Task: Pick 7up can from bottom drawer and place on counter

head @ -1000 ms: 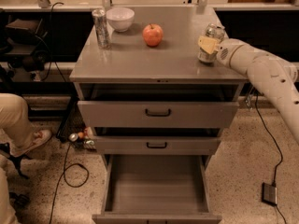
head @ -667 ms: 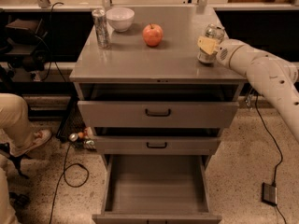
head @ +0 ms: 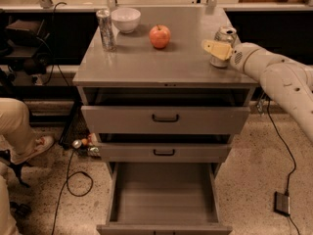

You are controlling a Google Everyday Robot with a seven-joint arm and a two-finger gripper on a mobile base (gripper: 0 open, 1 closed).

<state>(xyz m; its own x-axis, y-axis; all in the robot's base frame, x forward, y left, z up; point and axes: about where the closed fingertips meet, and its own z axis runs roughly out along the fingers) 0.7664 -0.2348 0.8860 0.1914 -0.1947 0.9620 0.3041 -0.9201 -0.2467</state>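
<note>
Slight movement found against the frames of a second ago: arm and gripper shifted a little, gripper opened wider, 7up can in the same place, everything else on the counter likewise.

Counter [head: 181, 62]: grey, slightly glossy, top of the drawer cabinet.

Bottom drawer [head: 164, 199]: pulled well out beyond the counter's front edge, plain grey inside, nothing seen in it.

Top drawer [head: 165, 119] and middle drawer [head: 164, 152]: each with a black handle, each a little way out below the front edge.

Arm [head: 279, 77]: white, reaching in across the counter's right edge from the right.

Trouser leg and shoe of a seated person [head: 12, 126]: on the floor, well left of the left edge.

White bowl [head: 125, 19]: near the back edge, left of centre.

Red apple [head: 160, 36]: about mid-width, nearer the back edge than the front.

Tall slim silver can [head: 105, 29]: upright by the back left corner, just beside the bowl.

7up can [head: 226, 35]: upright on the counter near the right edge, closer to the front right corner than the back one.

Gripper [head: 216, 48]: yellowish, lying across the near side of the 7up can, touching it. Grip state: fully open, not clamped.

Small black box on a cable [head: 282, 203]: on the floor, right of the cabinet.
</note>
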